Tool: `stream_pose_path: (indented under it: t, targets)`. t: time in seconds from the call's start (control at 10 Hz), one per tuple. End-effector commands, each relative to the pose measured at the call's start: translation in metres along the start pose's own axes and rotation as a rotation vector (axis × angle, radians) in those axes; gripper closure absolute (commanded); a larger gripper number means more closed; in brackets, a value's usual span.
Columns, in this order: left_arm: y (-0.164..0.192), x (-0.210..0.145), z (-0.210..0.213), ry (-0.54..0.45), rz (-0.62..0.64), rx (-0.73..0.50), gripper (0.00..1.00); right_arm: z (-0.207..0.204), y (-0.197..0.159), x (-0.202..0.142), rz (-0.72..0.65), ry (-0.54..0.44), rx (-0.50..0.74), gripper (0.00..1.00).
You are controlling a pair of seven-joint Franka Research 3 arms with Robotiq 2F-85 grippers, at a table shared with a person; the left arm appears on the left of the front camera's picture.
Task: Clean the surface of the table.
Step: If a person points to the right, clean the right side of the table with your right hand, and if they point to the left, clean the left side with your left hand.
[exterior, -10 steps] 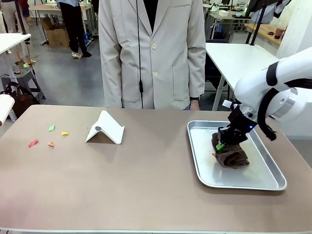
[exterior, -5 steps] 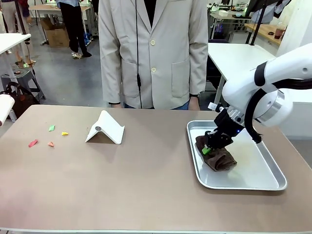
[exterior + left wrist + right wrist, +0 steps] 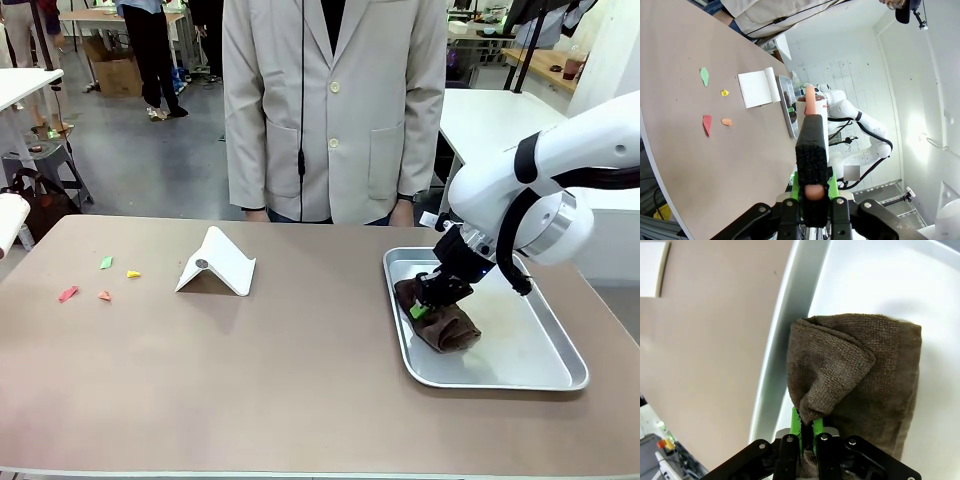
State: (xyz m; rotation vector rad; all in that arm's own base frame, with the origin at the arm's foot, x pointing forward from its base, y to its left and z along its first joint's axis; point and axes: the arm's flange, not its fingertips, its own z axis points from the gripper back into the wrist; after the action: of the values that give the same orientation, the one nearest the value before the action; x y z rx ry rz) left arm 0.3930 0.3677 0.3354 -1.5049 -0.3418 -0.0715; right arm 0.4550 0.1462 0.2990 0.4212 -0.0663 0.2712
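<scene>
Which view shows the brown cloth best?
The right wrist view: the brown cloth lies close, folds sharp, one fold pinched by the right gripper. The front view shows it small in the tray. Left wrist view: too far to tell.

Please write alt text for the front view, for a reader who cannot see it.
The right gripper is shut on a brown cloth in a metal tray at the right of a brown table. A person in a pale jacket stands at the far side. A white folded stand and four coloured scraps lie on the left.
</scene>
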Motion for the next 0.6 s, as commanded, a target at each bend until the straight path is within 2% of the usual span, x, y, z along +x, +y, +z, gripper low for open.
stream_pose_path:
  t: [0.0, 0.5]
  targets:
    - [-0.004, -0.001, 0.001, -0.007, -0.022, -0.022, 1.00, 0.000, -0.016, -0.005, -0.035, -0.023, -0.094, 0.90]
    - [-0.004, -0.001, 0.001, -0.007, -0.022, -0.022, 1.00, 0.034, -0.057, -0.018, -0.100, 0.002, -0.151, 0.90]
